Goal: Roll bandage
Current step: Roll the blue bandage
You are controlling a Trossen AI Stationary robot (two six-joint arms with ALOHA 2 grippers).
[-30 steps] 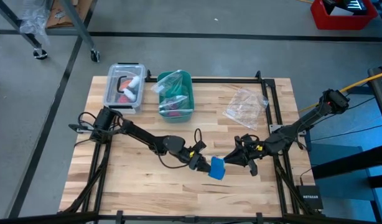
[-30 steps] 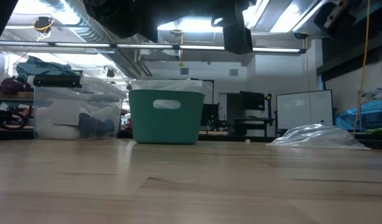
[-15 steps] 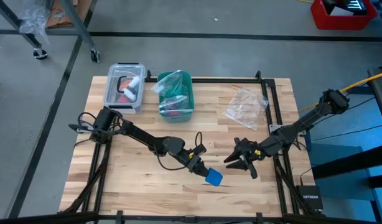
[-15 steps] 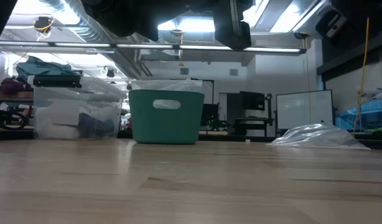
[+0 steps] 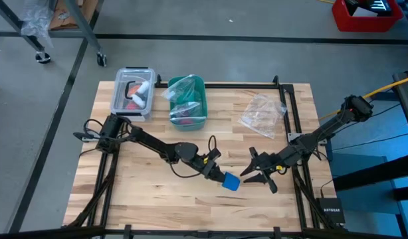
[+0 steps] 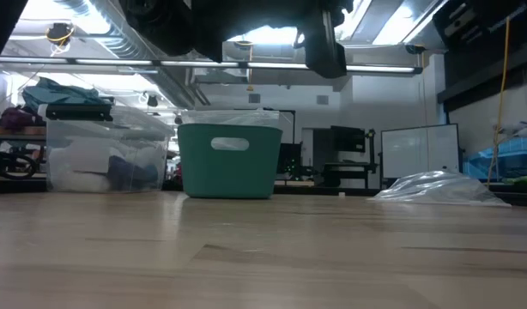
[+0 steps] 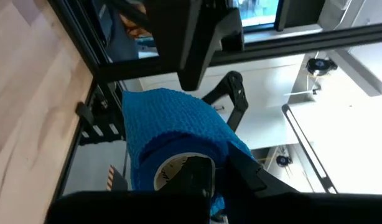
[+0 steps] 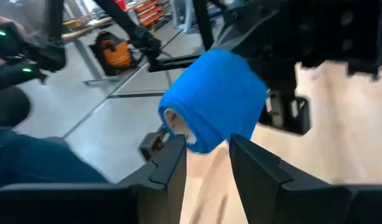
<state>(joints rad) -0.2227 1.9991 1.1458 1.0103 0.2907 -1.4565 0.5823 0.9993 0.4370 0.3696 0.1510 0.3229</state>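
Bright blue bandage (image 5: 230,182), rolled into a small cylinder, pale core showing, lifted above table

On the table (image 5: 124,192), a lidded box (image 5: 133,93) sits at the far-left corner with a bin (image 5: 188,103) just beside it on its right — a plastic bag (image 5: 262,113) lies toward the far-right corner. Near the front edge's middle, the bandage (image 5: 231,182) is held by the left gripper (image 5: 220,178) — left gripper on its left, right gripper just to its right.
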